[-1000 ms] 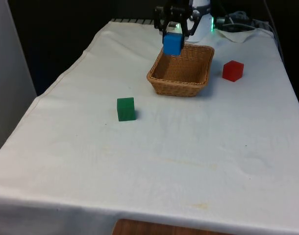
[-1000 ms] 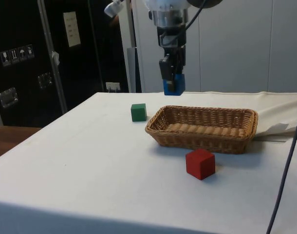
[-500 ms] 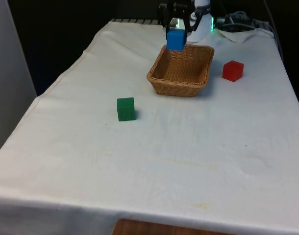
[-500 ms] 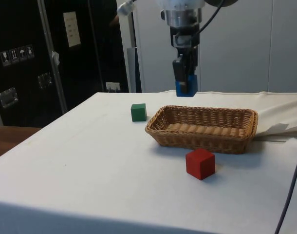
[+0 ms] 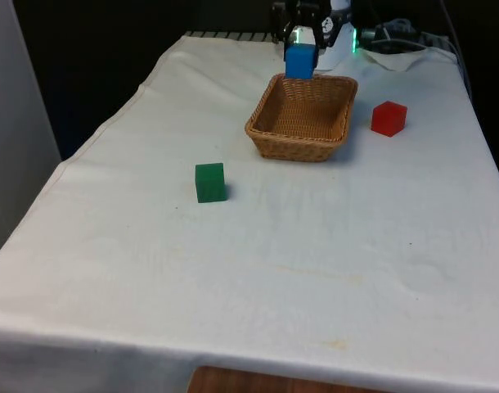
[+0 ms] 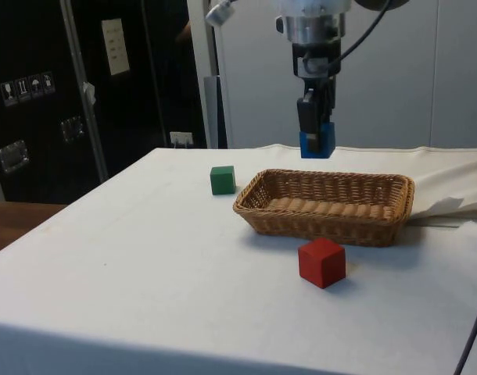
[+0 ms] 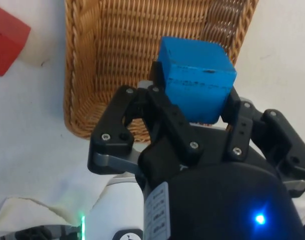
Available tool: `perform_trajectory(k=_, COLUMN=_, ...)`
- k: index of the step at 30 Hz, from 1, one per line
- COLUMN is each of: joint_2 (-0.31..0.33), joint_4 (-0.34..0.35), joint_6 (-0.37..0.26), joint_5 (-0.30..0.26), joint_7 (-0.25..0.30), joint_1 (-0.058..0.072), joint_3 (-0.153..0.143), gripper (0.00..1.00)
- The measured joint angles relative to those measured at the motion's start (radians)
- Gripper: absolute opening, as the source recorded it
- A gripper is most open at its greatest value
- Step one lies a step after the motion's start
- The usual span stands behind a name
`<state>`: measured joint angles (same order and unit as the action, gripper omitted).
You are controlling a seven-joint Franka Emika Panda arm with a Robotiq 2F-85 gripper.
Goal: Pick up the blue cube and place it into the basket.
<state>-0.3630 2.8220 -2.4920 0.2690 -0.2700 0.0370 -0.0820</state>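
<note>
My gripper is shut on the blue cube, with a black finger on each side of it. The cube hangs in the air above the wicker basket, over about the middle of its length. A clear gap separates the cube from the basket's rim in the side view. The basket holds nothing.
A red cube lies on the cloth beside the basket, at the front view's right. A green cube stands on the cloth nearer the front camera, toward the front view's left.
The gripper has carried the blue cube along the basket toward its robot end, to the right in the side view. The red and green cubes have stayed put.
</note>
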Motion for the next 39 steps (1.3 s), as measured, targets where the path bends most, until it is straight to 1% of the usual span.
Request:
perform_trajectory(k=2, joint_2=-0.011, joint_4=0.011, joint_6=0.000, joint_5=-0.001, joint_7=-0.007, joint_1=0.001, joint_3=0.009, gripper=0.04)
perform_trajectory(k=3, joint_2=-0.011, joint_4=0.011, joint_6=0.000, joint_5=-0.001, joint_7=-0.007, joint_1=0.001, joint_3=0.009, gripper=0.04)
perform_trajectory(k=6, joint_2=-0.019, joint_4=0.023, joint_6=-0.001, joint_5=-0.003, joint_7=-0.023, joint_1=0.002, joint_3=0.029, gripper=0.04)
perform_trajectory(k=7, joint_2=-0.019, joint_4=0.023, joint_6=-0.001, joint_5=-0.004, joint_7=-0.025, joint_1=0.002, joint_3=0.031, gripper=0.04)
perform_trajectory(k=20, joint_2=-0.017, joint_4=0.022, joint_6=-0.001, joint_5=-0.004, joint_7=-0.024, joint_1=0.002, joint_3=0.032, gripper=0.04)
perform_trajectory(k=24, joint_2=-0.003, joint_4=0.022, joint_6=-0.009, joint_5=-0.004, joint_7=-0.026, joint_1=0.002, joint_3=0.035, gripper=0.04)
perform_trajectory(k=29, joint_2=0.050, joint_4=0.030, joint_6=-0.077, joint_5=-0.004, joint_7=-0.033, joint_1=0.002, joint_3=0.035, gripper=0.04)
perform_trajectory(k=30, joint_2=0.050, joint_4=0.030, joint_6=-0.077, joint_5=-0.004, joint_7=-0.033, joint_1=0.002, joint_3=0.035, gripper=0.04)
perform_trajectory(k=33, joint_2=0.085, joint_4=0.037, joint_6=-0.128, joint_5=-0.004, joint_7=-0.040, joint_1=0.002, joint_3=0.035, gripper=0.04)
perform_trajectory(k=36, joint_2=0.108, joint_4=0.039, joint_6=-0.157, joint_5=-0.004, joint_7=-0.044, joint_1=0.001, joint_3=0.034, gripper=0.04)
perform_trajectory(k=38, joint_2=0.108, joint_4=0.039, joint_6=-0.157, joint_5=-0.004, joint_7=-0.044, joint_1=0.001, joint_3=0.034, gripper=0.04)
perform_trajectory(k=39, joint_2=0.116, joint_4=0.040, joint_6=-0.168, joint_5=-0.004, joint_7=-0.045, joint_1=0.001, joint_3=0.034, gripper=0.04)
